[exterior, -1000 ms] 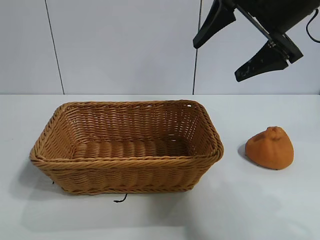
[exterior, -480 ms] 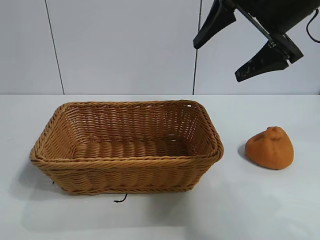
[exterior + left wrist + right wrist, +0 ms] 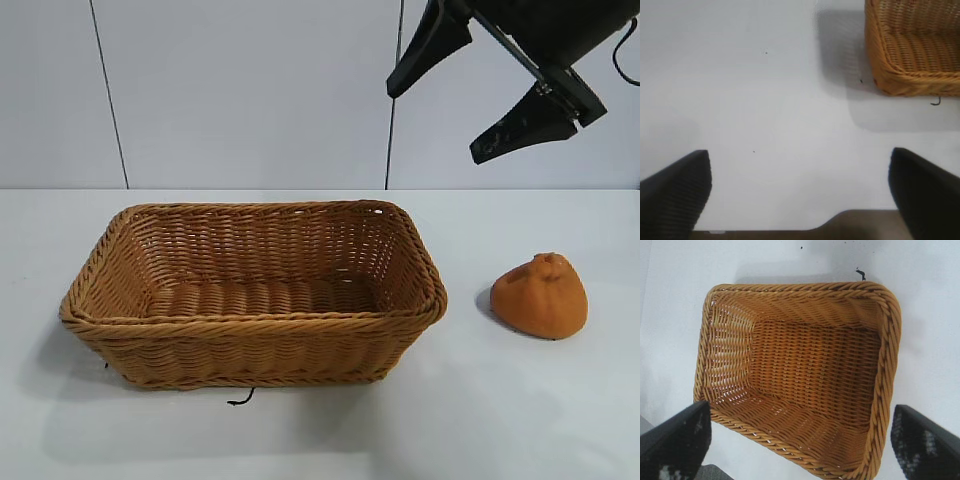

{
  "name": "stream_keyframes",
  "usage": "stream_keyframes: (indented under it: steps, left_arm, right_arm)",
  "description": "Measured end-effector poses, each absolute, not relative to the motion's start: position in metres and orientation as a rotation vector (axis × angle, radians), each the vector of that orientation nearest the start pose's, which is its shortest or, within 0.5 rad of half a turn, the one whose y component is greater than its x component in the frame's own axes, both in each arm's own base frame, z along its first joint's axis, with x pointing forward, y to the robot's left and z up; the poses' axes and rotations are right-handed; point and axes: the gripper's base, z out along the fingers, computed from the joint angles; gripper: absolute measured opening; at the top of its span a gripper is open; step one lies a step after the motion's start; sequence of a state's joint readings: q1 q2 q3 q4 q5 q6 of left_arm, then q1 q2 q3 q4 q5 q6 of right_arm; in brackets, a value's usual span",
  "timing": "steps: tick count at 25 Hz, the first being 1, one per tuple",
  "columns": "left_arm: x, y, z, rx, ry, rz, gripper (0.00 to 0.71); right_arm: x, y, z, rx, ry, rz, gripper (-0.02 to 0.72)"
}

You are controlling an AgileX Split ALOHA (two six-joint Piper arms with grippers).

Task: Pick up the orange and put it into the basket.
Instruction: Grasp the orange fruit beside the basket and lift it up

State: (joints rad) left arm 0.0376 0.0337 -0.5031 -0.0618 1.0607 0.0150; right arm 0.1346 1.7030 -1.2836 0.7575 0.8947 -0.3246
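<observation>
One dull-orange orange (image 3: 539,296) — lumpy, puckered on top — sits on the table (image 3: 520,400) beside the basket (image 3: 255,300); right gripper (image 3: 470,95) hangs spread wide, empty, left gripper (image 3: 800,190) likewise.

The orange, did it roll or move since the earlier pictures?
No. The orange sits on the table to the right of the basket, with the same gap between them as before. Neither gripper touches it.
</observation>
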Motion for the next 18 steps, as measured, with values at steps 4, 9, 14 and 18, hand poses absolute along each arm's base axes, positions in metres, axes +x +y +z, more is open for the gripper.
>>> stream_keyframes:
  steps: [4,9,14,18]
  left_arm:
    - [-0.006,-0.006,0.278,-0.016,2.038,-0.051,0.691]
    - [-0.006,-0.006,0.278,0.019,2.038,-0.074,0.691]
    - [-0.006,-0.006,0.278,0.028,2.038,-0.082,0.691]
    - [-0.006,-0.006,0.278,0.028,2.038,-0.083,0.691]
  right_arm:
    - [0.347,0.095,0.27,-0.124,2.63,0.828,0.696]
    - [0.347,0.09,0.267,-0.135,2.666,0.751,0.696]
    - [0.346,0.072,0.261,-0.12,2.746,0.595,0.696]
    - [0.349,0.047,0.26,-0.016,2.758,0.529,0.696]
